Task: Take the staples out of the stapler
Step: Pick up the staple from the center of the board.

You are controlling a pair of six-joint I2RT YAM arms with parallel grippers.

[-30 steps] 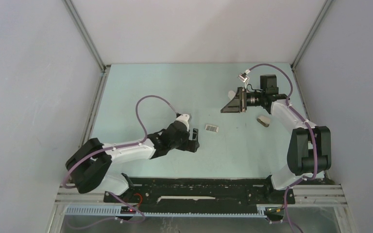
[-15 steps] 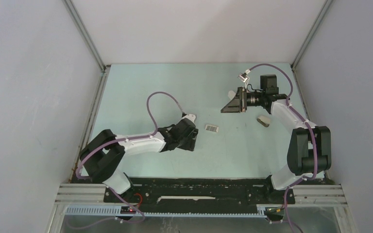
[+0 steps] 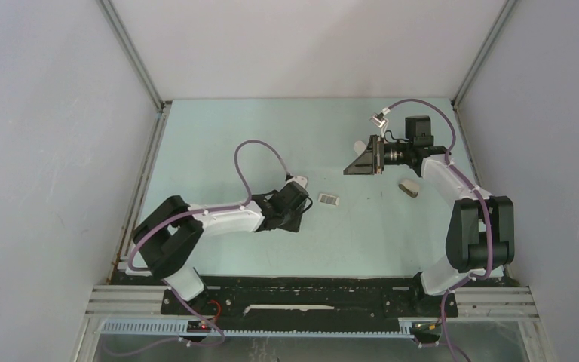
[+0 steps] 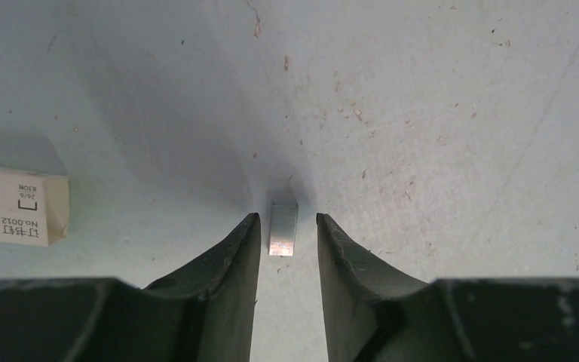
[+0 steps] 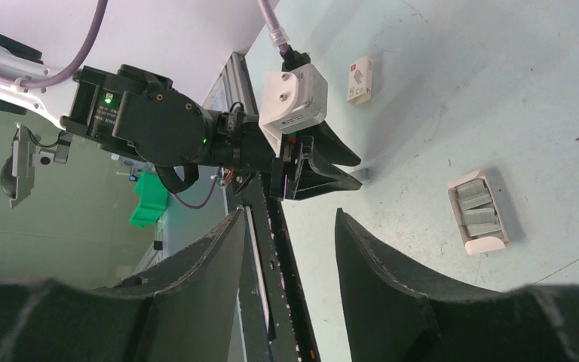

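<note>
Left fingers [image 4: 235, 260]: apart, straddling the staples [image 4: 283, 228], with a slim gap on each side and no contact visible.
Staples: one short grey strip, flat on the table [image 4: 437, 113], lengthwise between the fingertips.
Box [image 4: 16, 205]: white, printed, left of the left gripper [image 4: 287, 220], apart from it.
Right fingers [image 5: 196, 271]: spread, nothing between them.
Right gripper [image 5: 289, 213]: far right of the table, facing the left gripper.
Tray [image 5: 479, 211]: white, open, grey strips inside, near the left gripper.
</note>
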